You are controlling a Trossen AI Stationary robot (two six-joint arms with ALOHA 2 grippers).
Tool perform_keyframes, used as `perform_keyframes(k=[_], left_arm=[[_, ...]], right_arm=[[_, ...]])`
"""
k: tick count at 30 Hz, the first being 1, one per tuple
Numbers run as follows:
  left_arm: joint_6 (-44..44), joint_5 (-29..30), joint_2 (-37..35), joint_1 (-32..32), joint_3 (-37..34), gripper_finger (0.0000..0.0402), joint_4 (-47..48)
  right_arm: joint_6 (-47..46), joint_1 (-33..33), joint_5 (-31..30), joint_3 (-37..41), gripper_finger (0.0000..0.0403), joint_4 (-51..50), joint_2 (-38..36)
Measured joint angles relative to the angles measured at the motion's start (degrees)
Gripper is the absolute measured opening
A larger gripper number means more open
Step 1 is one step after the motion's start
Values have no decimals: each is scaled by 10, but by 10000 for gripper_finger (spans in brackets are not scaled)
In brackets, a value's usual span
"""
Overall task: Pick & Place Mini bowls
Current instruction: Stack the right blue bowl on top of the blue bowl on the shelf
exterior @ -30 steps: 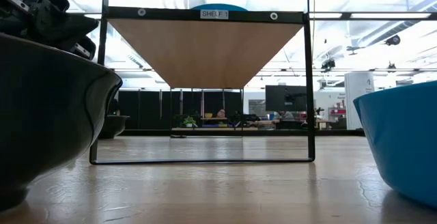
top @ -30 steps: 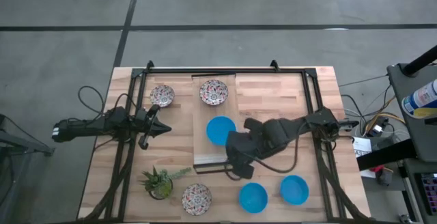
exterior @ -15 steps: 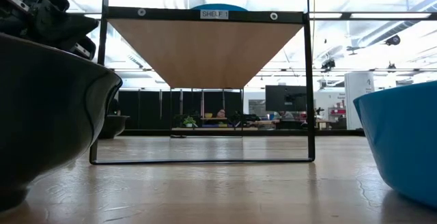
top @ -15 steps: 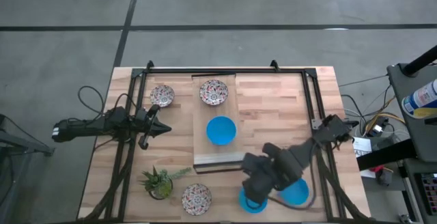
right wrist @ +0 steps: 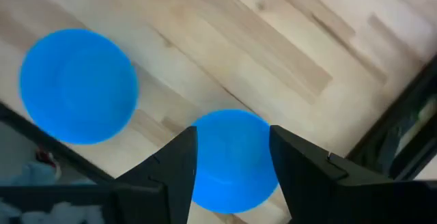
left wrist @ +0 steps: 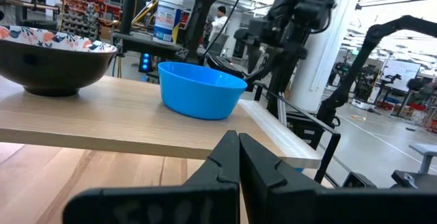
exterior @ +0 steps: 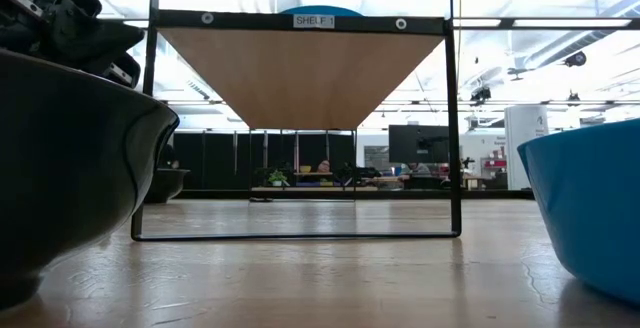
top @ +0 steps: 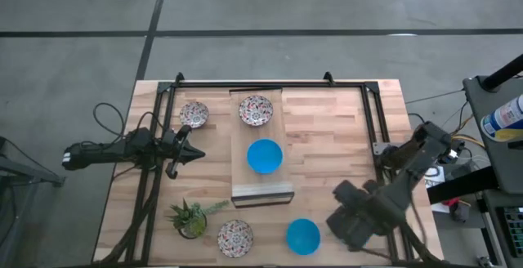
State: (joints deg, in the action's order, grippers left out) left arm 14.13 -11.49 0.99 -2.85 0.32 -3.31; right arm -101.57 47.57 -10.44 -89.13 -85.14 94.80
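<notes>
- Right gripper (right wrist: 231,157) hanging part open directly above a blue mini bowl (right wrist: 232,161) at the counter's (top: 327,129) near right corner, second blue bowl (top: 302,236) just beside.
- Probably light, rigid, smooth and slippery; best pinched across the thin rim, one finger inside.
- Left gripper (left wrist: 237,145) pressed closed, empty, waiting at the left side.
</notes>
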Motion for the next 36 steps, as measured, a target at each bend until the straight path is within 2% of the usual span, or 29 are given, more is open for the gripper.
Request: perform_keyframes(k=[5,10,13,21,29,36], left_arm=[[0,0,0,0,0,0,0],[0,0,0,0,0,0,0],[0,0,0,0,0,0,0],[0,0,0,0,0,0,0],[0,0,0,0,0,0,0],[0,0,0,0,0,0,0]], right_arm=[[-98,43,4,107,180,65,-49],[-107,62,0,172,177,115,-72],[-89,66,-2,190,172,118,-74],[-68,65,44,202,157,142,-65],[-39,67,52,216,136,150,-51],[-63,69,68,271,122,211,-57]])
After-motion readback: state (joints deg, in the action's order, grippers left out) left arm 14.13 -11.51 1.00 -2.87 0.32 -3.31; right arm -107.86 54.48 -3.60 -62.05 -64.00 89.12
